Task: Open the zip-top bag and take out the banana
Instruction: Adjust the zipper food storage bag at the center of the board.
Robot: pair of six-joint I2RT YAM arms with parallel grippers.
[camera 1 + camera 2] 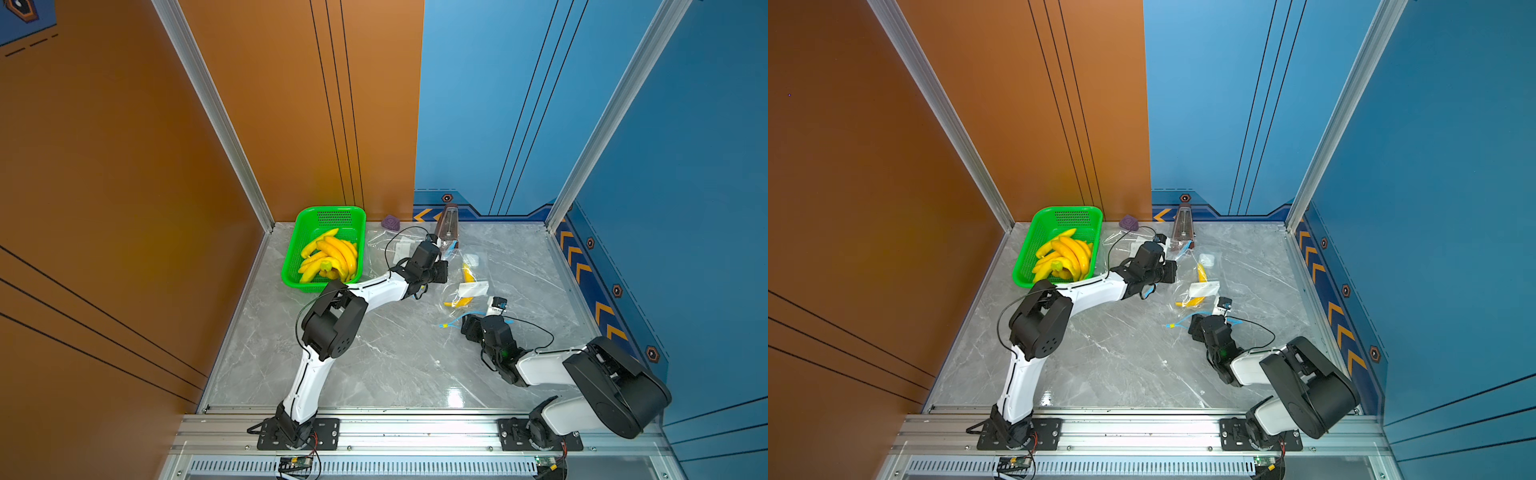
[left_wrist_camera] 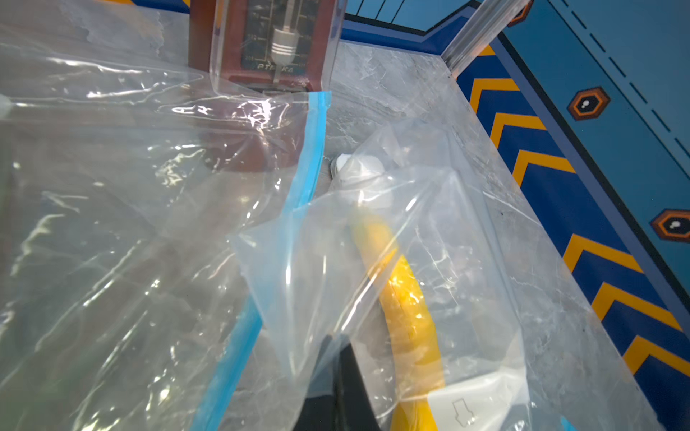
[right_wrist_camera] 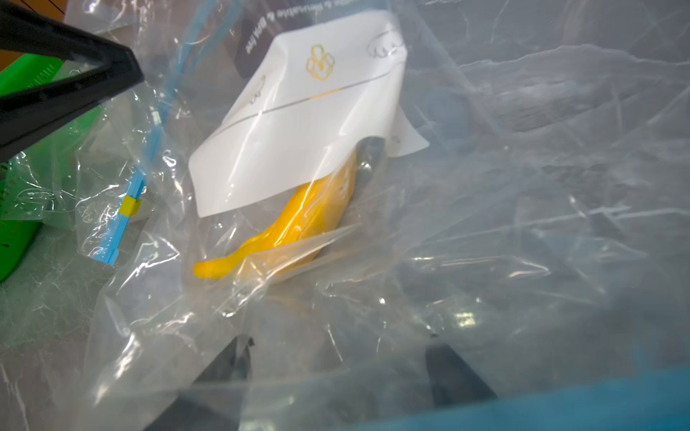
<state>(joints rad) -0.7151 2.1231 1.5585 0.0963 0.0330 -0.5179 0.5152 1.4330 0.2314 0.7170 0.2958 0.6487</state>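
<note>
The yellow banana (image 1: 467, 275) (image 2: 407, 309) (image 3: 298, 220) lies inside the clear zip-top bag (image 1: 451, 289) (image 2: 466, 242) (image 3: 485, 186), partly under a white label (image 3: 298, 112). The bag rests on the marble table to the right of centre in both top views (image 1: 1183, 291). My left gripper (image 1: 448, 269) (image 2: 338, 343) is shut, with a fold of the bag's film pinched between its fingers. At the bag's near end my right gripper (image 1: 473, 321) (image 3: 343, 358) is open. Its fingers (image 3: 448, 365) show dimly through the film. The blue zip strip with a yellow slider (image 1: 446, 325) (image 3: 129, 207) lies beside it.
A green basket (image 1: 332, 212) full of bananas stands at the back left. An empty clear bag (image 1: 390, 245) (image 2: 149, 224) lies behind my left wrist. A brown metronome (image 1: 448, 224) (image 2: 261, 37), a purple piece (image 1: 390, 222) and a small white object (image 1: 471, 259) sit near the back wall.
</note>
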